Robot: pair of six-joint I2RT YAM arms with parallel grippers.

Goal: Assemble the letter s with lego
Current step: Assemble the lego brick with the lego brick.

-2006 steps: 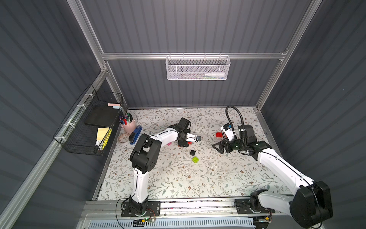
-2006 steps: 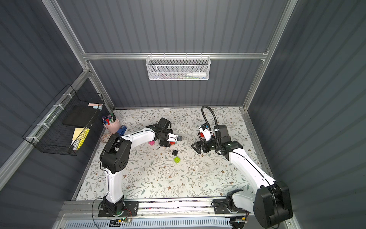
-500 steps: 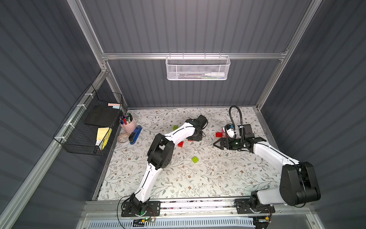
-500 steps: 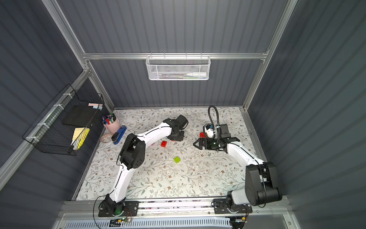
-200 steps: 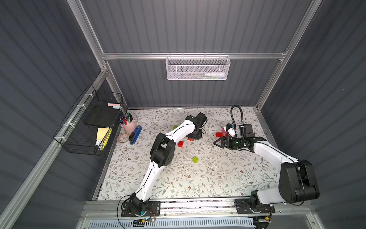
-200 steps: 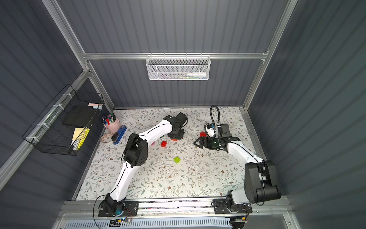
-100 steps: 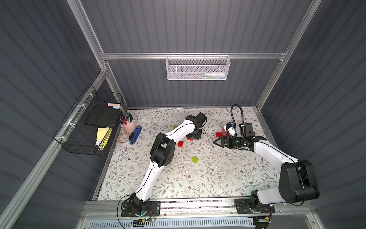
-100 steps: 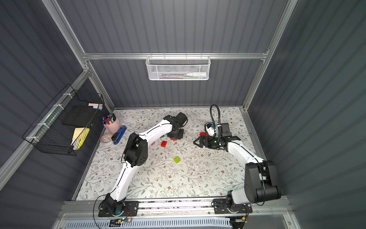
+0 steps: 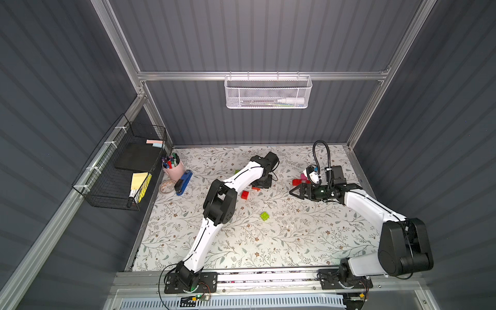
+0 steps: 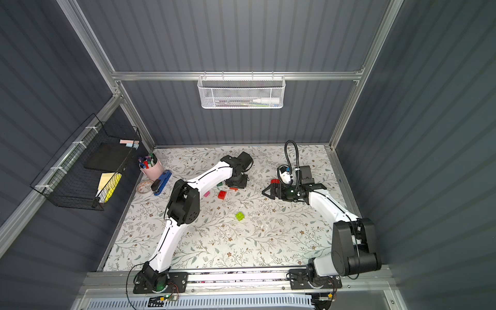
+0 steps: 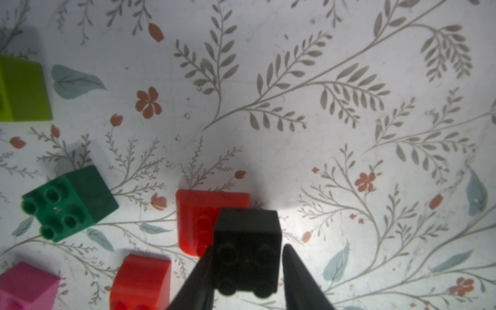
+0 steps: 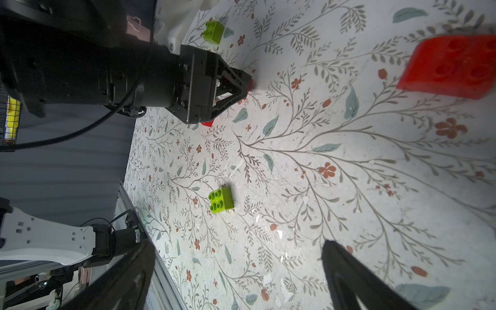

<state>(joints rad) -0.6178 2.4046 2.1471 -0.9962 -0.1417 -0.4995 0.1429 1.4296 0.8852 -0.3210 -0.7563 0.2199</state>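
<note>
— Black brick (image 11: 245, 228): where is it found, and how is it held?

— It is flanked by the left gripper (image 11: 248, 246), a finger close on each side; whether it is clamped or merely flanked cannot be told. It is set studs-up over part of a red brick (image 11: 198, 212).

— On which relation is the coming move judged to turn?

— The black brick lies straight between those jaws: square, with no long axis. The left arm is at it; the right gripper (image 12: 238, 243), spread wide and empty, lies well apart from it.

— What is counted?

— One black. Three red: a second red brick (image 11: 141, 281) just beside the black brick, a third red brick (image 12: 451, 64) well apart. Two lime: a lime brick (image 11: 22, 91) near it, a far lime brick (image 12: 221, 200) well apart. One dark green brick (image 11: 68, 202) and one pink brick (image 11: 25, 287) near it.
</note>
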